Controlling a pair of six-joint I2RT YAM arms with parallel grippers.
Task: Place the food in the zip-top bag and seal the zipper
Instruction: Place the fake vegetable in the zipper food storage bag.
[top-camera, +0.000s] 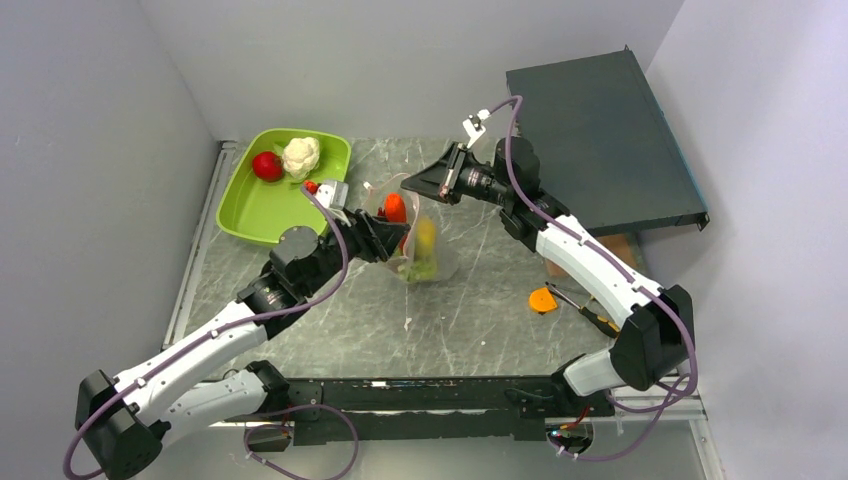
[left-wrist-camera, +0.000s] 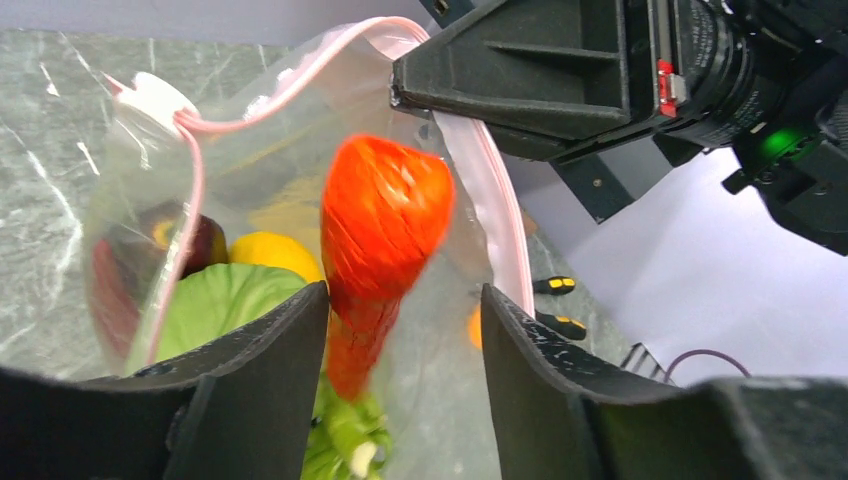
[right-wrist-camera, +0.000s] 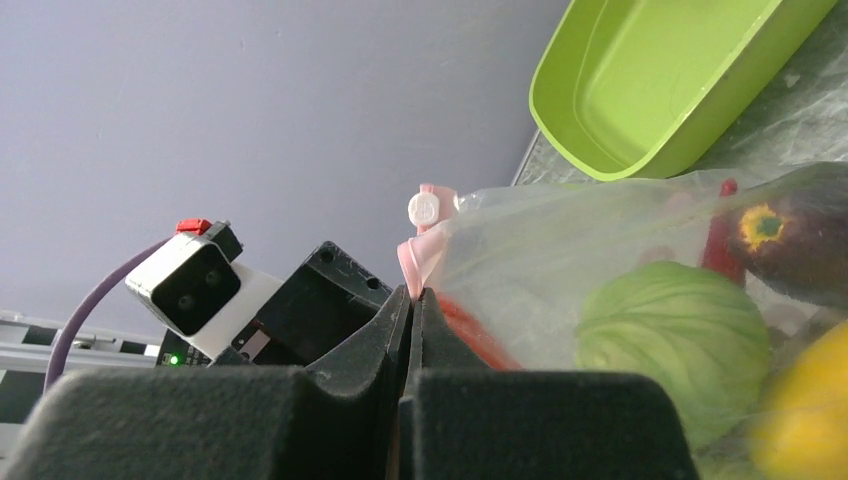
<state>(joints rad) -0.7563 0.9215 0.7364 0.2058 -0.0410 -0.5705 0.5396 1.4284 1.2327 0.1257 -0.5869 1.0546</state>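
Observation:
The clear zip-top bag (top-camera: 428, 255) hangs near the table's middle, held up by its pink zipper strip (left-wrist-camera: 500, 215). My right gripper (top-camera: 406, 183) is shut on that strip, as the right wrist view (right-wrist-camera: 412, 292) shows. My left gripper (top-camera: 393, 240) is open at the bag's mouth. A blurred orange-red food piece (left-wrist-camera: 385, 225) sits between its spread fingers (left-wrist-camera: 405, 295), untouched by either. Inside the bag lie a green cabbage (right-wrist-camera: 670, 340), a dark purple eggplant (right-wrist-camera: 790, 235) and a yellow piece (left-wrist-camera: 265, 255).
The lime-green tray (top-camera: 260, 215) at the back left holds a red tomato (top-camera: 266, 165) and a white cauliflower (top-camera: 300, 155). A dark grey box (top-camera: 600, 130) stands at the back right. An orange disc (top-camera: 541, 299) and a yellow-handled tool (top-camera: 595, 318) lie at the right.

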